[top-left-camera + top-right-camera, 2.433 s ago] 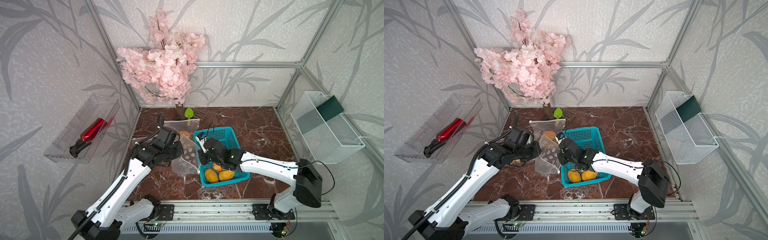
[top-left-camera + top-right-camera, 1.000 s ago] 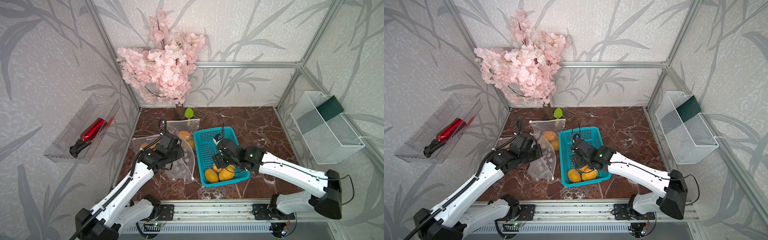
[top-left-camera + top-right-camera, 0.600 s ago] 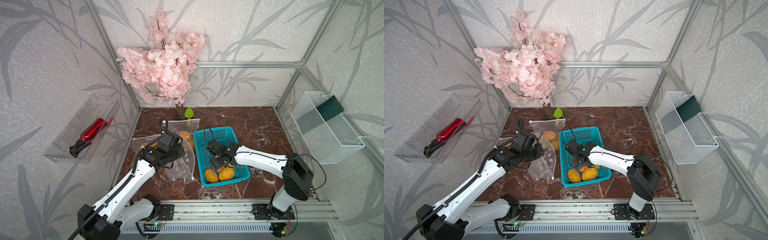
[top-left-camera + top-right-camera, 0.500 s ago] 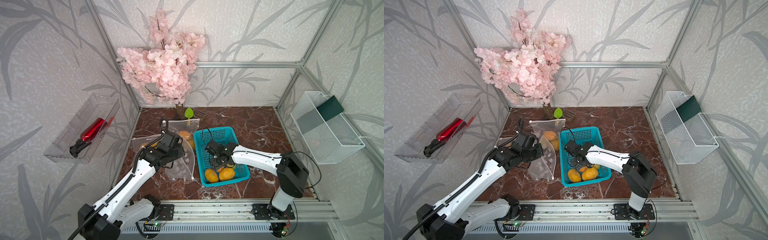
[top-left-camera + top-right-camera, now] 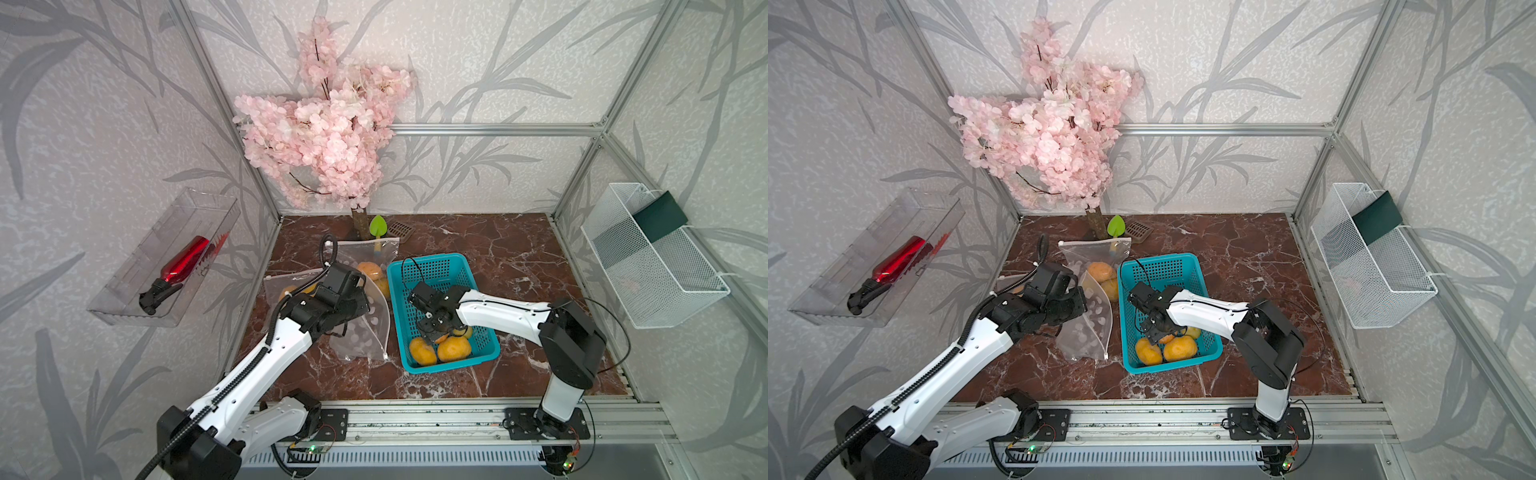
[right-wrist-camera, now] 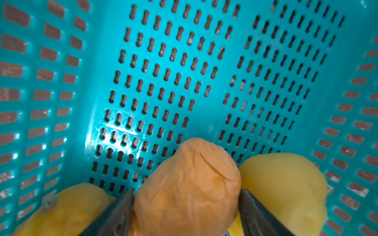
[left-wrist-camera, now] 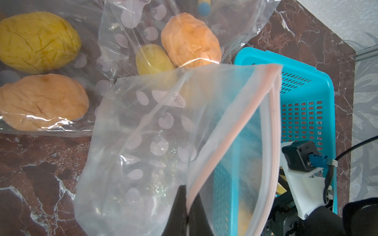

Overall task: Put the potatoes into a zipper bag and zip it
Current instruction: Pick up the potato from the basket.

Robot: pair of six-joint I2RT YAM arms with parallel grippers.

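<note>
Nearest bit first: at the near end of the teal plastic basket [image 5: 453,365], two lumpy orange potatoes [image 5: 423,351] show in both top views, with the right gripper [image 5: 436,330] dipped in just behind them. From up top you can't tell what its jaws are doing. The right wrist view sorts that out: they're spread wide, with dark fingers [image 6: 120,212] pressed against either side of a wrinkled orange potato [image 6: 188,175], so it's gripped. A smoother pale yellow potato [image 6: 286,183] touches it on one side, all sitting on the slotted basket floor.

Just beside the basket, the left gripper [image 7: 187,204] has its jaws pinched closed on the pink zip strip of a clear, floppy zipper bag [image 7: 143,143] with pale spots, its mouth gaping toward the basket. Only the left wrist view shows that pinch; in the top views the arm covers it.

Farther back, two more clear bags [image 5: 353,253] lie on the brown marble table [image 5: 519,257] with potatoes inside. Against the back wall is a fluffy pink blossom tree [image 5: 324,137].
</note>
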